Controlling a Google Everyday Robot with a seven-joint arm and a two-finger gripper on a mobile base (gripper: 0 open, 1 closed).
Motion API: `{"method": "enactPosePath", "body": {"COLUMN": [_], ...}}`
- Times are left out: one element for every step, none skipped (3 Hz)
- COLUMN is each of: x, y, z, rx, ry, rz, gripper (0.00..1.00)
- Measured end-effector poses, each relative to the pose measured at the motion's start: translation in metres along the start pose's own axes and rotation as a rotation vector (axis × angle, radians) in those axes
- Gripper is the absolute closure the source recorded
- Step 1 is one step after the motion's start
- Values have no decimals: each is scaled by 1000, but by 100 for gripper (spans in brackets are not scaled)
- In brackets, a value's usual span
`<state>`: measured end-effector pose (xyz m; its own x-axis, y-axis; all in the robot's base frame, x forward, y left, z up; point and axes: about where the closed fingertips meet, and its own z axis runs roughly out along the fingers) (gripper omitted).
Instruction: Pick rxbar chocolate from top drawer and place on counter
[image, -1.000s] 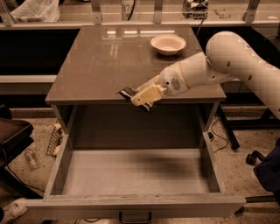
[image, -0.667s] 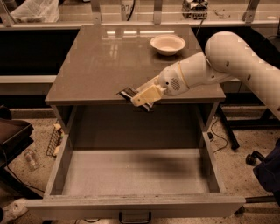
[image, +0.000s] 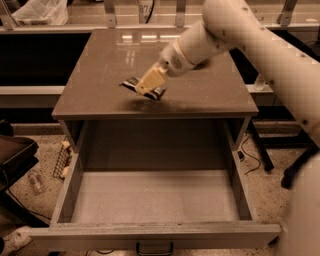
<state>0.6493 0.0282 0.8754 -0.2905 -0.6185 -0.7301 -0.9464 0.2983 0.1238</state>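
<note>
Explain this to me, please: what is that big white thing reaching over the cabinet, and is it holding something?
The big white shape is a robot arm, reaching in from the right of the picture. There is only one camera, and it looks down on the cabinet from its front. At the arm's end is the gripper, a two-finger clamp, which is over the counter, the cabinet's flat top. It is closed on the rxbar chocolate, a flat snack bar in a dark wrapper. The bar seems to be just above the counter, with a shadow beneath it. Below, the top drawer is pulled open, and nothing lies on its floor.
</note>
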Motion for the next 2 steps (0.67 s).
{"method": "enactPosePath", "body": {"x": [-43,-102], "y": [-28,-55], "z": [23,43], "rx": [22,72], "ry": [58,37], "rz": [-49,-107], "gripper": [100,98]}}
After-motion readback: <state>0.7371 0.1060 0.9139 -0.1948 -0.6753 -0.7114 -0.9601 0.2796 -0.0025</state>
